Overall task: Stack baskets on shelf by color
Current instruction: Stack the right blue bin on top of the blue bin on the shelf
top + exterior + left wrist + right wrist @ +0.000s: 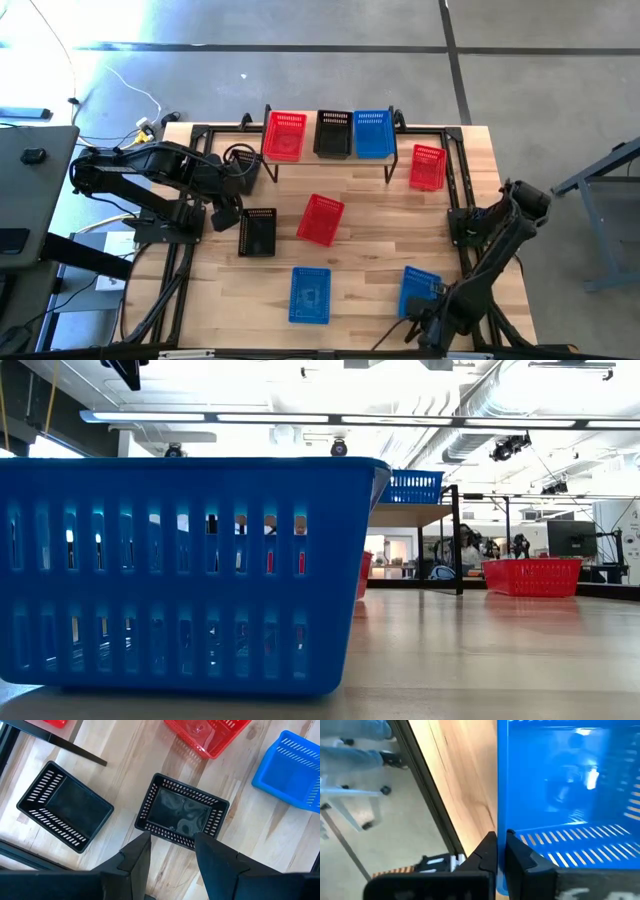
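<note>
A: Where is the right gripper (501, 851)?
B: Pinched on the wall of a blue basket (419, 291) at the table's near right corner.
A: And the left gripper (172, 851)?
B: Spread above a black basket (182, 812), left of the shelf (330, 158).

— Blocking most of the low view: near blue basket (190, 575), cut off at the left edge. Behind it, a sliver of red basket (365, 575), a blue basket on the shelf and a whole red one farther right.

— Right gripper (432, 322): mostly buried under its own arm from above. Far people (465, 550): too small to make out.
</note>
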{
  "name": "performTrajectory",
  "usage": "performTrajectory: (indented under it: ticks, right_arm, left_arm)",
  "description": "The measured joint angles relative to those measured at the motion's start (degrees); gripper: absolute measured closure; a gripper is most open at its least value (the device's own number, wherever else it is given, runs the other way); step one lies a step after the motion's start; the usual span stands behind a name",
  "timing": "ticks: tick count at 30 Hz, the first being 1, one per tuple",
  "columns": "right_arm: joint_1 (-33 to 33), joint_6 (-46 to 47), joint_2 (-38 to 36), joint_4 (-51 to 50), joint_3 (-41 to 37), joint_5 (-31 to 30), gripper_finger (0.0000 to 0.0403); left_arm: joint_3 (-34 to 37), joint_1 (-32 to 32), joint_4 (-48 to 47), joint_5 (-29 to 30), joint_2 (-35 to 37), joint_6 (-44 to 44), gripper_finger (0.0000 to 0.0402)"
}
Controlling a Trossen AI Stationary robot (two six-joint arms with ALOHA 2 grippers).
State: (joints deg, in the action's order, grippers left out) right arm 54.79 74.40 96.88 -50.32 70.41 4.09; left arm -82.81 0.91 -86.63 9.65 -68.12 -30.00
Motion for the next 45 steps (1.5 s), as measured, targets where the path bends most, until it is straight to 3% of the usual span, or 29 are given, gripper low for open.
performTrajectory:
  ticks: [11,24,34,45]
  right_arm:
    - [-8.6,-8.6,-0.1,-10.8,10.8,-4.7,0.0402]
    - [-20.6,-23.0,-0.2,-26.9,22.0,-14.2,0.0403]
    - [-31.9,-37.9,-0.2,-37.0,28.4,-25.5,0.0403]
    - [-45.7,-59.9,-0.2,-39.7,35.1,-31.0,0.0403]
  left_arm:
    - [0.0,0.0,1.1,0.0,0.0,0.4,0.0259]
    - [0.0,0.0,1.0,0.0,0.0,7.8,0.0259]
    - [0.0,0.0,1.0,0.0,0.0,11.1,0.0259]
    - [0.0,0.0,1.0,0.0,0.0,11.1,0.0259]
